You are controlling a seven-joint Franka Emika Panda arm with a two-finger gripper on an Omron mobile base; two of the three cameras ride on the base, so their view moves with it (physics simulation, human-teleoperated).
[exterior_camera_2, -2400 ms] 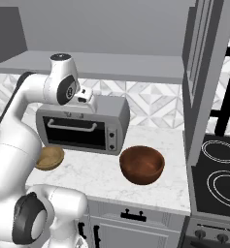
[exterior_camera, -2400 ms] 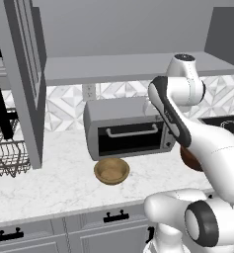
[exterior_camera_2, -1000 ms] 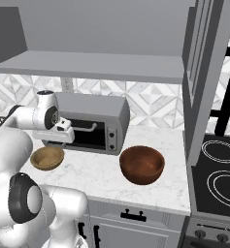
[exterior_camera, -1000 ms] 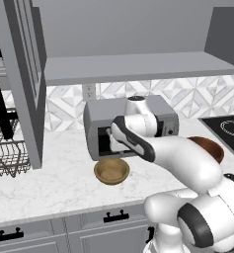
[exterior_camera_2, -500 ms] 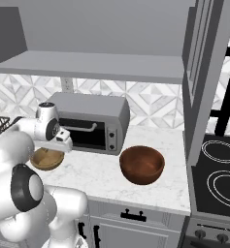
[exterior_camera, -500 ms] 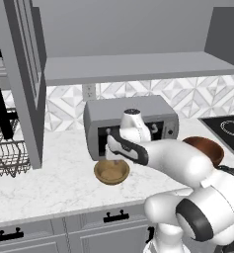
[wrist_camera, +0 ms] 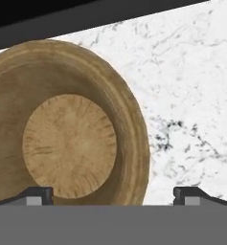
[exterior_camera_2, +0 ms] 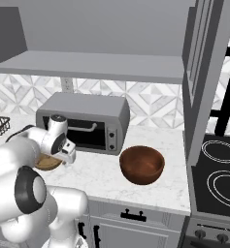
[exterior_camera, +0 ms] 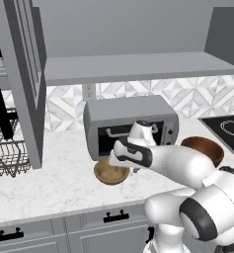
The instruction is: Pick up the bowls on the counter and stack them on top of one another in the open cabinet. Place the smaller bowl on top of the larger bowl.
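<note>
Tan wood fills most of the hand view, where the smaller bowl (wrist_camera: pixel 69 143) sits on the white marble-look counter (wrist_camera: pixel 191 95) directly below the gripper (wrist_camera: pixel 114 195). The two dark finger tips stand wide apart at the bottom of that view, one over the bowl's inner wall and the other over bare counter past its rim, so the near rim lies between them; the pincer is open and grips nothing. Whether the tips already touch the bowl is hard to judge from this close.

From the left base view, the white arm reaches low across the worktop, its hand over the smaller bowl (exterior_camera: pixel 110 172), which rests just in front of the grey toaster oven (exterior_camera: pixel 131 123). The larger bowl (exterior_camera: pixel 202 149), dark reddish-brown, stands on the counter (exterior_camera: pixel 54 178) off to the right, partly hidden behind the robot's body and well apart from the tan one.

In the right base view the larger bowl (exterior_camera_2: pixel 141 164) sits in plain sight near the counter's front edge, to the right of the toaster oven (exterior_camera_2: pixel 85 121), while only a sliver of the smaller bowl (exterior_camera_2: pixel 46 162) shows beneath the hand. Above, the open cabinet (exterior_camera_2: pixel 92 65) presents its long flat grey shelf, with its tall grey door (exterior_camera: pixel 19 84) standing at the left in the left base view. A wire dish rack (exterior_camera: pixel 7 155) occupies the counter's left end.
</note>
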